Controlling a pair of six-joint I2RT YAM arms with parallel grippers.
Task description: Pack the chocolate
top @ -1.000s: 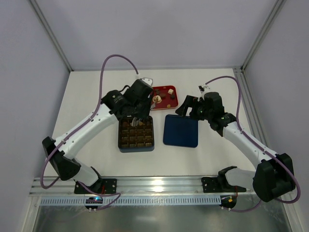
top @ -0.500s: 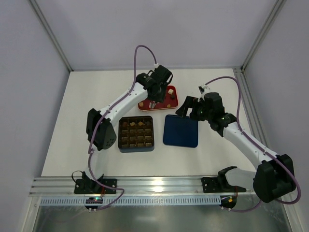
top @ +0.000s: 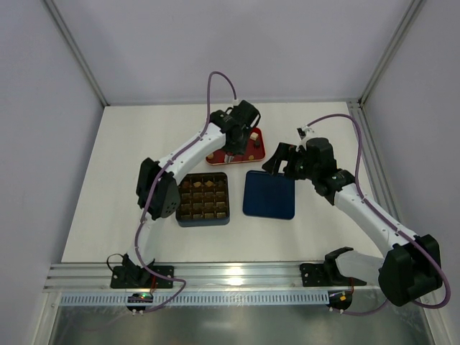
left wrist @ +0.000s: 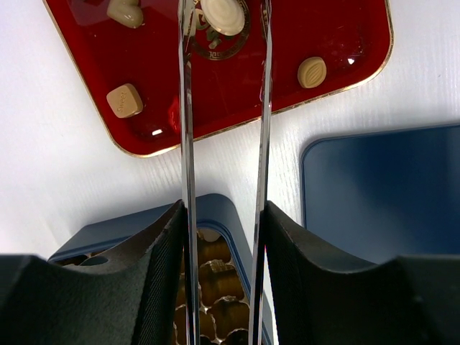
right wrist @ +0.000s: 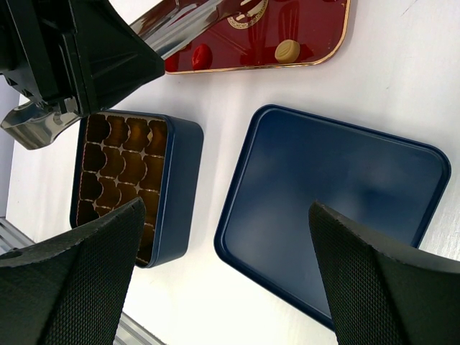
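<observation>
Squarely between the two thin metal fingers point(left wrist: 185, 144) of the left gripper point(left wrist: 226, 7) lies one cream round chocolate point(left wrist: 223, 14), sitting on the gold crest point(left wrist: 214, 52) of the red tray point(left wrist: 323, 29). The jaws stand partly open, one finger on each side of the piece with a little tray showing between, so they straddle it rather than pinch it. The tips run off the top edge of the wrist view, so it is unclear whether they are down at the piece's level or hang above it.

Being round, the piece has no long axis to line up with, so the present finger angle should serve as well as any. Closing straight inward looks like all the grasp needs, once the height is right.

A tan piece point(left wrist: 124, 100), a tan oval point(left wrist: 312, 72) and another cream one point(left wrist: 126, 11) lie loose on the tray outside the fingers. The box point(left wrist: 215, 208) with its brown cells lies back toward the wrist, just beside the tray's near edge, so the carry should be a short pull backward.

The left arm is plainly the nearer one. The right gripper point(right wrist: 226, 215) hangs wide open and empty by the blue lid point(right wrist: 330, 208), apart from the tray.
</observation>
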